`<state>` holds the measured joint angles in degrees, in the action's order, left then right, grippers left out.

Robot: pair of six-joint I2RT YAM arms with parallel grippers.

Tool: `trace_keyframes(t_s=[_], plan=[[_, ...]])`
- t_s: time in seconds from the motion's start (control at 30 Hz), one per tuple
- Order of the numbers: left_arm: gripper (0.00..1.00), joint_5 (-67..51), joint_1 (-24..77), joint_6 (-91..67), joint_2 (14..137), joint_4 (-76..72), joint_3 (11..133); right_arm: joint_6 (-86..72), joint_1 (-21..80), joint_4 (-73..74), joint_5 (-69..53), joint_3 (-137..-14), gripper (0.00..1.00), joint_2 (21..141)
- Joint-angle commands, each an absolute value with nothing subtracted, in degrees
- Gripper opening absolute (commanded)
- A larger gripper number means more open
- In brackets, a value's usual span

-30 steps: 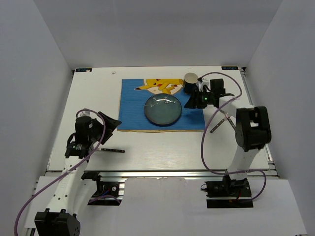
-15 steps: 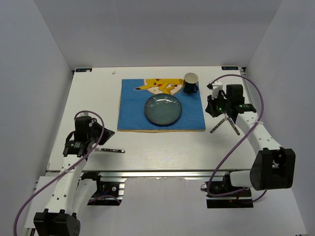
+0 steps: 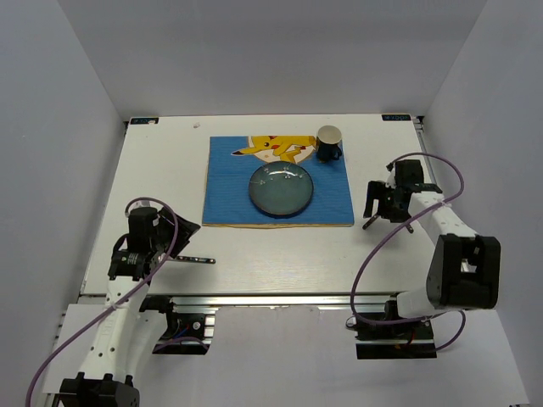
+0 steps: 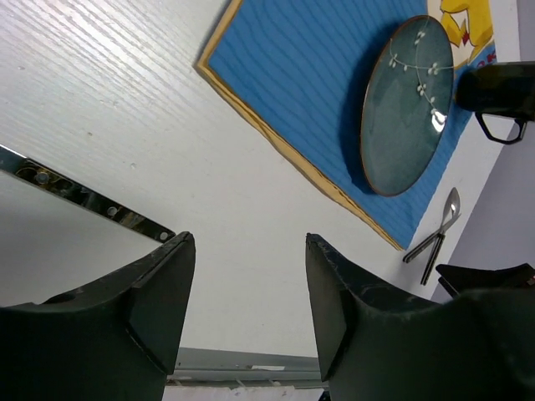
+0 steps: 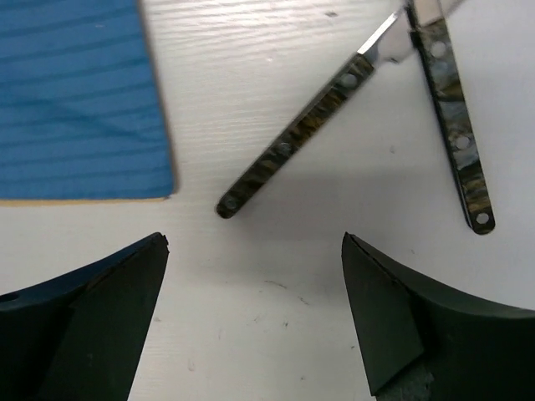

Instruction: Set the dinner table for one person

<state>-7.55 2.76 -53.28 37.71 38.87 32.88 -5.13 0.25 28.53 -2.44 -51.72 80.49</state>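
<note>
The right gripper [image 3: 378,206] has left the cup [image 3: 329,142] at 1 o'clock of the glazed round plate [image 3: 281,188] and now hangs wide open over 2 mottled flat handles [image 5: 292,142] at 3 o'clock of the ribbed blue mat [image 3: 229,182]. The cup looks done, cutlery likely next. The left gripper [image 4: 248,242] gapes empty above the white grained table [image 3: 280,254].

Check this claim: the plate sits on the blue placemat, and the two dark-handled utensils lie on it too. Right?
No. The plate sits on the blue placemat, but the two dark-handled utensils lie on the bare table beside it, as the right wrist view shows.
</note>
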Motion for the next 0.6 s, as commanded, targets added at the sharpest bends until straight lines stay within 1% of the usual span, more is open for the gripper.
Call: trace_keyframes(t_s=[0.0, 0.1, 0.13, 0.23, 0.3, 0.57], plan=[[0.65, -5.1, 2.81, -51.94, 37.97, 39.81, 35.85, -11.33, -1.05, 26.64, 3.06, -55.45, 0.89, 84.71], [0.66, -5.01, 2.81, -52.03, 38.58, 39.82, 36.12, -12.22, -1.14, 25.93, 3.69, -57.73, 0.87, 88.92], [0.66, -5.01, 2.81, -52.12, 38.84, 39.73, 36.21, -13.0, -1.23, 25.41, 3.69, -58.27, 0.83, 89.82], [0.66, -4.83, 2.81, -52.03, 40.07, 39.9, 37.08, -14.23, -1.14, 24.7, 3.08, -60.29, 0.77, 92.63], [0.66, -4.49, 2.81, -51.86, 40.6, 40.25, 37.7, -14.94, -1.14, 24.35, 2.99, -60.91, 0.76, 94.38], [0.66, -4.22, 2.81, -51.42, 41.66, 40.25, 38.06, -15.91, -1.14, 23.64, 3.43, -60.38, 0.62, 97.12]])
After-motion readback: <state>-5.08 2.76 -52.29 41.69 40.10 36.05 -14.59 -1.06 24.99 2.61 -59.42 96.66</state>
